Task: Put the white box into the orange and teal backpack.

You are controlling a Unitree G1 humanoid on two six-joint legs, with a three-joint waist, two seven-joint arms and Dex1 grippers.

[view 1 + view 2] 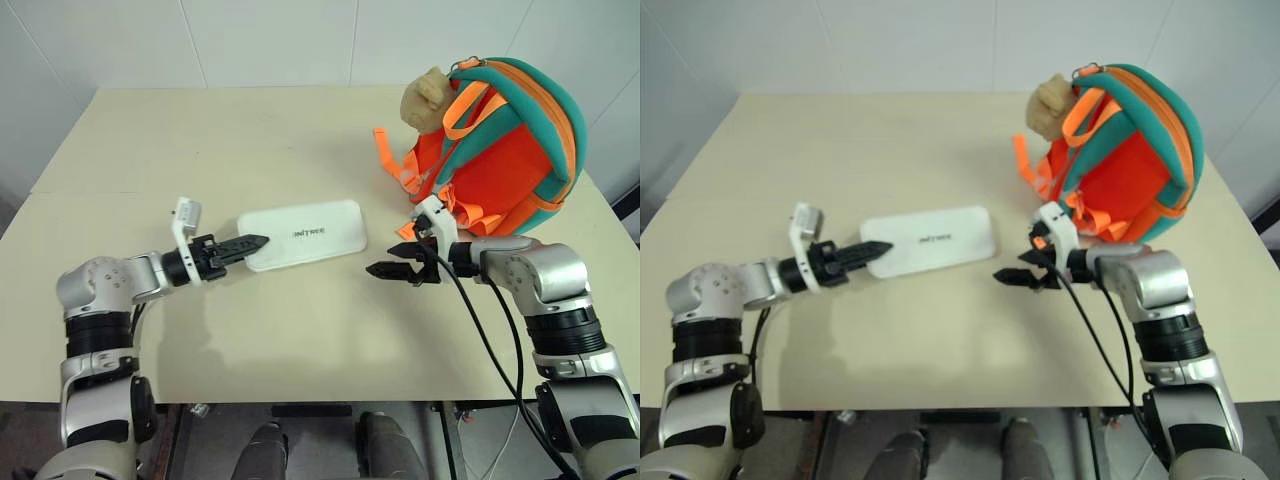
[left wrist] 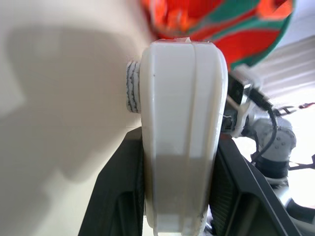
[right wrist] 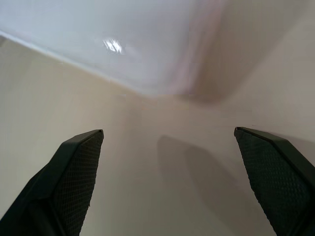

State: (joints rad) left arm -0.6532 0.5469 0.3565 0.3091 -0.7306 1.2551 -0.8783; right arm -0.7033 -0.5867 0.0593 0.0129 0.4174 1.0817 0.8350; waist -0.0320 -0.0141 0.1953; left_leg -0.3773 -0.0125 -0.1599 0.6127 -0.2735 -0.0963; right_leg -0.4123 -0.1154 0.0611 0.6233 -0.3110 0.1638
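a stiff, slick case held by one short end

the white box (image 1: 305, 234) lies near the middle of the worktop (image 1: 250, 140), its long side running toward the orange and teal backpack (image 1: 500, 140), which stands by the far right corner. the left gripper (image 1: 245, 244) has its fingers closed on the box's short end; the left wrist view shows them pinching its two flat faces. the right gripper (image 1: 392, 271) hangs just off the other end, fingers spread wide and empty. the box looks rigid, smooth and light, so it may slip or pivot from a one-end hold; supporting the free end would likely steady it.
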